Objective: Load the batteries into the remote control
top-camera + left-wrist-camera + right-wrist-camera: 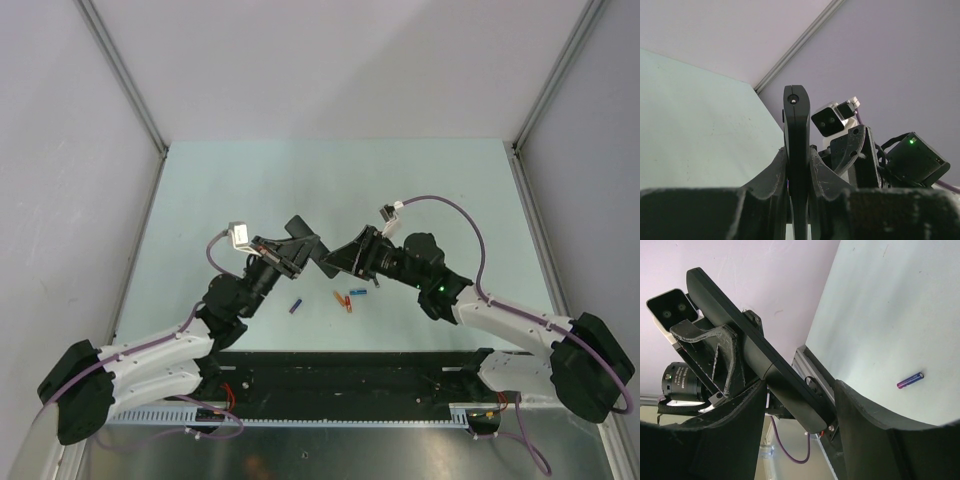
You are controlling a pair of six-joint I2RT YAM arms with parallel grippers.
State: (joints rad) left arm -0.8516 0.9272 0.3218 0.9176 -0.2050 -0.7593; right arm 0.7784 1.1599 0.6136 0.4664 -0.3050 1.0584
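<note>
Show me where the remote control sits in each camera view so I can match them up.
Top external: remote control near the picture's centre, raised off the table.
Left wrist: remote control edge-on and upright at centre, rising from between the fingers.
Right wrist: remote control as a long black bar running diagonally from upper left to lower centre.
Shared landmark: the left gripper clamped on it, visible in all three.
</note>
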